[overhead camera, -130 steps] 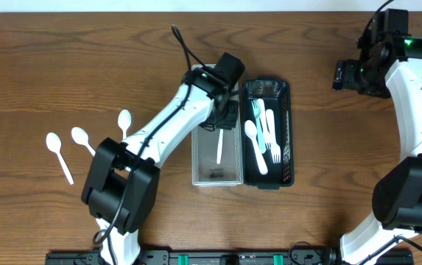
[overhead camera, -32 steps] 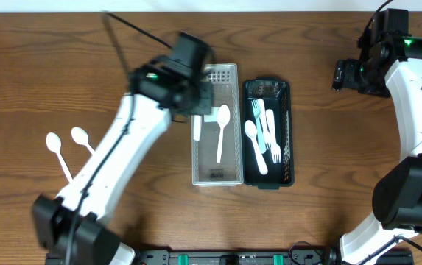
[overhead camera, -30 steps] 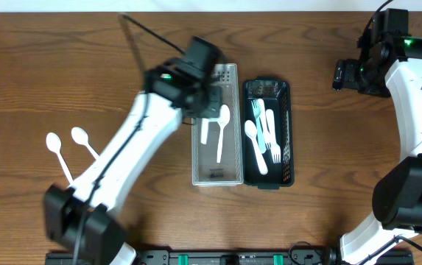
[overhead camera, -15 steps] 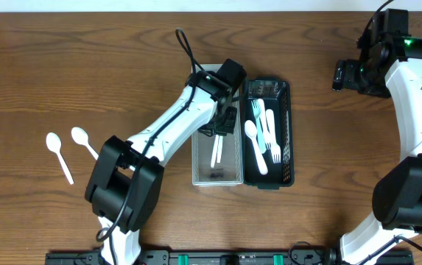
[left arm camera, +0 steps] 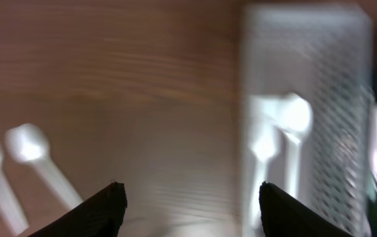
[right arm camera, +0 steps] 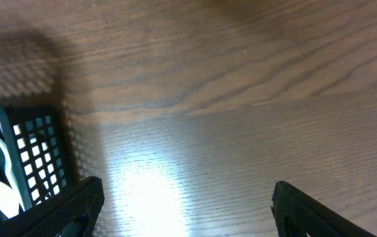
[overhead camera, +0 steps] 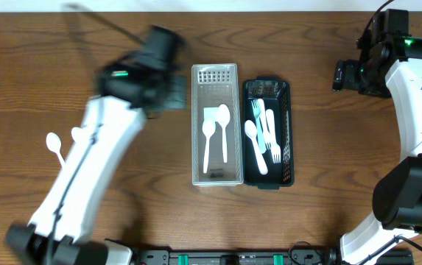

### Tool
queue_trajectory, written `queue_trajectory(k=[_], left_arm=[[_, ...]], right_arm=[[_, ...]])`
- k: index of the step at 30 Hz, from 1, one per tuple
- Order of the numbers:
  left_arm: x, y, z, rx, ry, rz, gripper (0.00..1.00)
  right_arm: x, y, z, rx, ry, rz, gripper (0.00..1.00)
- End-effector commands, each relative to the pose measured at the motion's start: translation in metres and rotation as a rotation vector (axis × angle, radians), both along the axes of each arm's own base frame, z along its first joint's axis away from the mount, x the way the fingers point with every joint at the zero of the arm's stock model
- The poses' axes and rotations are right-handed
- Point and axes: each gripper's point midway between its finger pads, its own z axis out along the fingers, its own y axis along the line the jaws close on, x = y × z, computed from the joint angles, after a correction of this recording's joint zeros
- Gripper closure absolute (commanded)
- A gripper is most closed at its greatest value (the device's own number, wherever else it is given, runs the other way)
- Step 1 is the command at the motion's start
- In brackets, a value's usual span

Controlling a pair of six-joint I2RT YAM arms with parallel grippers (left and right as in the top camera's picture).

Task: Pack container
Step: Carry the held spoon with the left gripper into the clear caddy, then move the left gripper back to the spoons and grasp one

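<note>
A clear tray (overhead camera: 216, 73) holds two white spoons (overhead camera: 224, 118) side by side. A black basket (overhead camera: 287, 132) to its right holds several white forks and spoons (overhead camera: 258, 140). Two more white spoons (overhead camera: 54, 143) lie on the table at the left, partly behind my blurred left arm. My left gripper (overhead camera: 165, 92) is open and empty, left of the clear tray. In the left wrist view, the gripper (left arm camera: 191, 204) is over bare wood, with the clear tray (left arm camera: 346, 79) at right and the loose spoons (left arm camera: 27, 141) at left. My right gripper (overhead camera: 341, 76) is open and empty at the far right.
The right wrist view shows my open right gripper (right arm camera: 185, 210) over bare wood, with the black basket's corner (right arm camera: 37, 151) at left. The wooden table (overhead camera: 328, 184) stretches around both containers. A dark rail runs along the front edge.
My left gripper left a second spoon in the clear tray, then swung up and to the left, away from it. The right arm has not moved.
</note>
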Motion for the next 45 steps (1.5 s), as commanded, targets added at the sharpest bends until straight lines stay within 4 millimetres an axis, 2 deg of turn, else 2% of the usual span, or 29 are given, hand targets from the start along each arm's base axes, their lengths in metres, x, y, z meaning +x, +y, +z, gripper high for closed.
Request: queue_trajectory(k=[1,3,5,9,12,18,24,37,45], left_arm=[[-0.005,0.063,0.008,0.016,-0.003,0.201,0.32],[-0.013,0.103,0.004,0.004,0.020,0.348,0.32],[-0.019,0.131,-0.004,-0.017,0.043,0.463,0.29],[-0.032,0.167,-0.036,-0.111,0.109,0.651,0.29],[-0.040,0.183,-0.064,-0.134,0.150,0.753,0.28],[-0.049,0.190,-0.126,-0.138,0.204,0.802,0.28],[-0.056,0.188,-0.169,-0.116,0.233,0.745,0.28],[-0.052,0.186,-0.229,-0.130,0.321,0.730,0.28],[-0.054,0.194,-0.253,-0.134,0.360,0.756,0.23]], right_arm=[[-0.001,-0.005,-0.004,-0.006,0.013,0.002,0.14],[-0.001,-0.005,-0.004,-0.007,0.014,0.007,0.14],[-0.001,-0.005,-0.004,-0.010,0.015,0.017,0.14],[-0.001,-0.005,-0.004,-0.010,0.014,0.017,0.14],[-0.001,-0.005,-0.004,-0.011,0.014,0.019,0.14],[-0.002,-0.005,-0.005,-0.012,0.021,0.028,0.13],[-0.007,-0.004,-0.006,-0.012,0.039,0.034,0.13],[-0.013,-0.003,-0.007,-0.009,0.064,0.038,0.13],[-0.013,-0.004,-0.007,-0.010,0.065,0.038,0.12]])
